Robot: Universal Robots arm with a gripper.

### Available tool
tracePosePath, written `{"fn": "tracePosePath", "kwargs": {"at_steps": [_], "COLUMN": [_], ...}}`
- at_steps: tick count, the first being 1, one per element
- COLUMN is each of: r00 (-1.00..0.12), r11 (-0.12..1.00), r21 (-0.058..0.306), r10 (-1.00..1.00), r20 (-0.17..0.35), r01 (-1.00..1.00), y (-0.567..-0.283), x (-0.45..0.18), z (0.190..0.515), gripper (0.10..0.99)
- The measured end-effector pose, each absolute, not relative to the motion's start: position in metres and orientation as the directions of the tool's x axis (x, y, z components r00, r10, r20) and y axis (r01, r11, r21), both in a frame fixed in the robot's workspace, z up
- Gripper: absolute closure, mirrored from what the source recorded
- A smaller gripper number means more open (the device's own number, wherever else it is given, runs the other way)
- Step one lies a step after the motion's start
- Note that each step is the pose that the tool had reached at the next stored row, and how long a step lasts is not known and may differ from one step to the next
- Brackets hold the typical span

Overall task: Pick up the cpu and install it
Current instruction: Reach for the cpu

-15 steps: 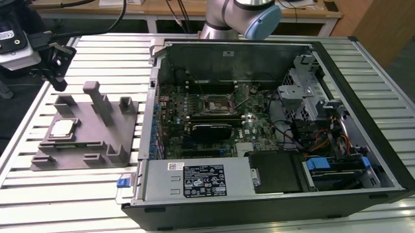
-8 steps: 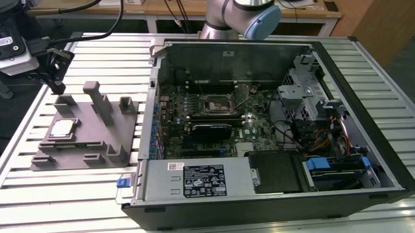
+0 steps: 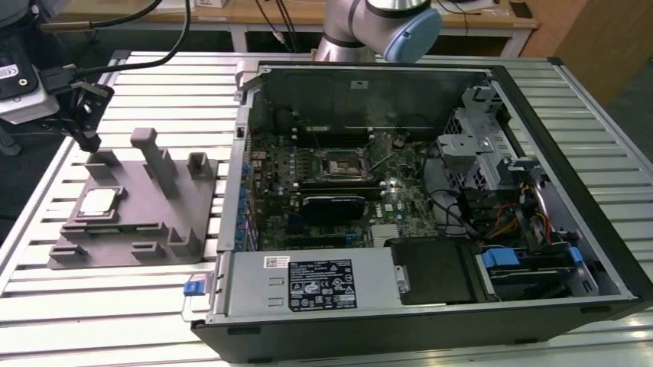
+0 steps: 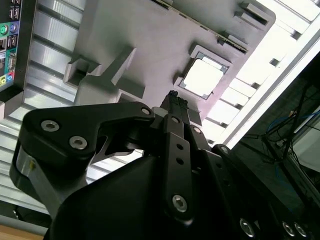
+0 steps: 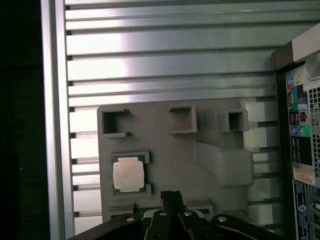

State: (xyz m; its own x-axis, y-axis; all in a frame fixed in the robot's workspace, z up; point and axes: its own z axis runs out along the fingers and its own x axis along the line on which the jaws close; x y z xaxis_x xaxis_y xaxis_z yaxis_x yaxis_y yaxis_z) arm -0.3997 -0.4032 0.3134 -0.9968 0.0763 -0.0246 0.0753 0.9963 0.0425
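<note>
The cpu, a small square chip with a pale silvery top, lies flat in a recess of the grey moulded fixture at the exterior view's left. Both wrist views show the cpu seated in the fixture. My gripper hangs above the fixture's far end, a little beyond the chip and apart from it. Its black fingertips sit together with nothing between them. The black cpu socket on the motherboard stands bare.
An open computer case lies on its side to the exterior view's right of the fixture, with a power supply at its near end and drive cages. Upright grey blocks rise from the fixture. Everything rests on a slatted aluminium table.
</note>
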Motion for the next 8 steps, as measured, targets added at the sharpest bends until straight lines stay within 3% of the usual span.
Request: {"fn": "tracePosePath", "kwargs": {"at_steps": [8], "r00": [-0.997], "r11": [0.996], "r21": [0.043], "r10": [0.077], "r20": [-0.025], "r01": [0.075], "y": [-0.4025], "x": [-0.4005], "z": [0.3124], "gripper": [0.98]}}
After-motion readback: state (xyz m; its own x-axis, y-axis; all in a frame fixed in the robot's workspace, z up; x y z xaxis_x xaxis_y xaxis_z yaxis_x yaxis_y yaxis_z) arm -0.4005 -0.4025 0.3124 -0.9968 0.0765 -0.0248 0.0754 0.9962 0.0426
